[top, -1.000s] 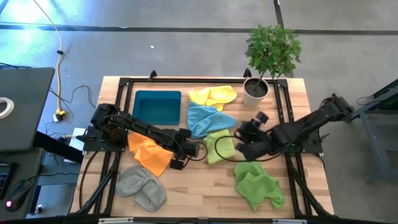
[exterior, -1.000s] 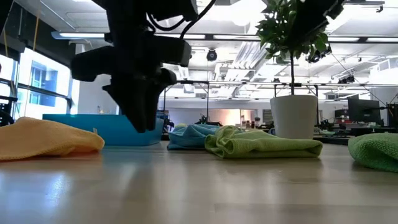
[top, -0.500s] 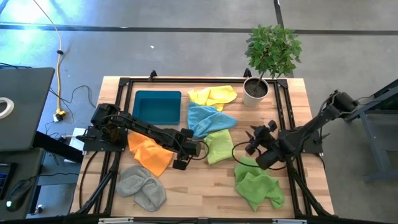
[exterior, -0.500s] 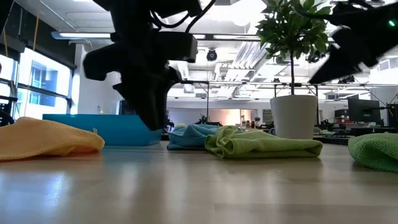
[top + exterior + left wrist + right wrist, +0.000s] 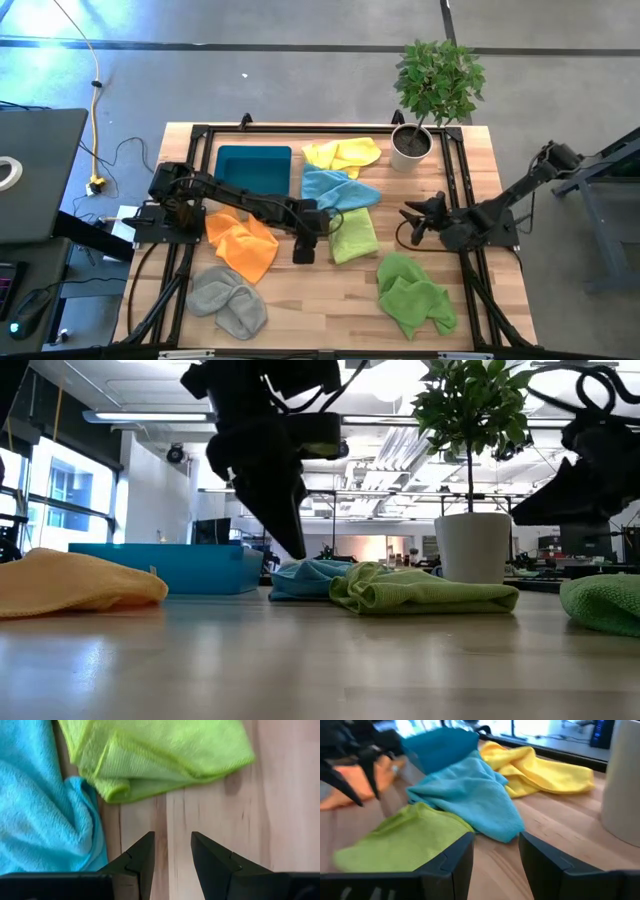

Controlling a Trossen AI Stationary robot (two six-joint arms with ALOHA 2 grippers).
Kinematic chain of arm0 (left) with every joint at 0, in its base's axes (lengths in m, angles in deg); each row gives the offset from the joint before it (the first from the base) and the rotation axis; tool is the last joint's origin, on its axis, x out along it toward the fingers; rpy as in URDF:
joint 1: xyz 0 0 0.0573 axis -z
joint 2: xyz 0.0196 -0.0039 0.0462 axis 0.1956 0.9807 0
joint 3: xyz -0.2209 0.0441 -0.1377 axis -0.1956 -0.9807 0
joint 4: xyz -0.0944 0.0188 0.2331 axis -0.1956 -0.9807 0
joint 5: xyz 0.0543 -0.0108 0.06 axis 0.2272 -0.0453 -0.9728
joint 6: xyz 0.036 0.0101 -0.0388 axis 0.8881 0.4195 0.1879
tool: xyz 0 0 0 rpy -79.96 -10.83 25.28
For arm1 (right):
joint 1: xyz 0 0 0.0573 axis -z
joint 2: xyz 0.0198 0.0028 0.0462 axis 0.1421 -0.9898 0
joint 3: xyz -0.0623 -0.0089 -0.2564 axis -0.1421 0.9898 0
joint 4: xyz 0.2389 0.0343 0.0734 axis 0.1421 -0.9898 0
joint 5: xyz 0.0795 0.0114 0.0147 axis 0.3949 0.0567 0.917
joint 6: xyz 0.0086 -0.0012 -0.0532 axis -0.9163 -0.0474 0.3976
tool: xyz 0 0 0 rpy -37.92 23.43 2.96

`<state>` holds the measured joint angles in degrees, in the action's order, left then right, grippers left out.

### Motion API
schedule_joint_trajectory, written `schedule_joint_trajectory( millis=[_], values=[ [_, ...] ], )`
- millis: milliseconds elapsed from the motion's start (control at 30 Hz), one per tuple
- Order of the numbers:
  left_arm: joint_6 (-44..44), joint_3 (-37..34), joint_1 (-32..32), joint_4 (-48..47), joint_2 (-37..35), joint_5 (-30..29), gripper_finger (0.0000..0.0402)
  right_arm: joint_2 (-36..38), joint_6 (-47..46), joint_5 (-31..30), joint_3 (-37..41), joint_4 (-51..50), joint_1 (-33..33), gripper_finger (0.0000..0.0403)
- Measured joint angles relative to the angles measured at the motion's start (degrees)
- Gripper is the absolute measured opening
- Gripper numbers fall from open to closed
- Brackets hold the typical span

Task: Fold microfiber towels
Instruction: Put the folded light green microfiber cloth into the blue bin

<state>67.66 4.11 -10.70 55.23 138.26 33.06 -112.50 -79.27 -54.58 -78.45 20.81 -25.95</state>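
Note:
Six microfiber towels lie on the wooden table: yellow (image 5: 342, 153), light blue (image 5: 335, 190), orange (image 5: 243, 243), grey (image 5: 228, 300) and brighter green (image 5: 413, 295) ones crumpled, and a light green one folded flat into a rough rectangle. My left gripper (image 5: 305, 248) (image 5: 172, 845) slants down, open, over bare wood beside the near edges of the light green (image 5: 165, 755) and light blue (image 5: 45, 805) towels, touching neither. My right gripper (image 5: 408, 222) (image 5: 496, 850) is open near the table's right side. It points almost level toward the light green (image 5: 410, 837) and light blue (image 5: 470, 795) towels and holds nothing.
A rigid dark teal tray (image 5: 252, 172) stands at the far left, beside the yellow and light blue towels. A potted plant in a white pot (image 5: 410, 148) stands at the far right. Bare wood shows between the orange, light green and brighter green towels.
My right gripper has drawn back from the light green towel toward the table's right edge, sinking lower and tipping toward level. My left gripper has swung a little toward the far edge and the light green towel, rolling as it went. No towel has moved.

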Motion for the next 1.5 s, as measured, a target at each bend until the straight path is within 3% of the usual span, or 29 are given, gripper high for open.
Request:
schedule_joint_trajectory(
  millis=[133, 300, 633, 900, 1167, 1500],
  values=[
    [0.0, 0.0, -0.8, 1.5, 0.0, 0.7, 0.0117, 7.8, 9.3, 2.8, 4.7, 8.2, 0.0, 0.015],
    [0.0, 0.0, -1.9, 3.2, 0.0, 3.4, 0.0117, 13.9, 17.5, 7.9, 4.8, 9.6, 1.3, 0.015],
    [0.0, 0.0, -3.7, 9.5, 0.0, 10.6, 0.0117, 20.8, 39.3, 27.8, 4.8, 21.3, 11.7, 0.0149],
    [0.1, 0.0, -3.6, 9.5, 0.0, 10.9, 0.0117, 21.7, 39.1, 40.2, 4.8, 21.5, 23.2, 0.0149],
    [2.7, 0.0, -3.6, 9.8, 0.0, 11.0, 0.0117, 21.7, 36.9, 48.2, 4.8, 21.6, 30.3, 0.0149],
    [4.1, 0.0, -3.6, 9.8, 0.0, 11.0, 0.0117, 21.7, 43.5, 49.1, 4.8, 29.4, 32.1, 0.0149]
  ],
)
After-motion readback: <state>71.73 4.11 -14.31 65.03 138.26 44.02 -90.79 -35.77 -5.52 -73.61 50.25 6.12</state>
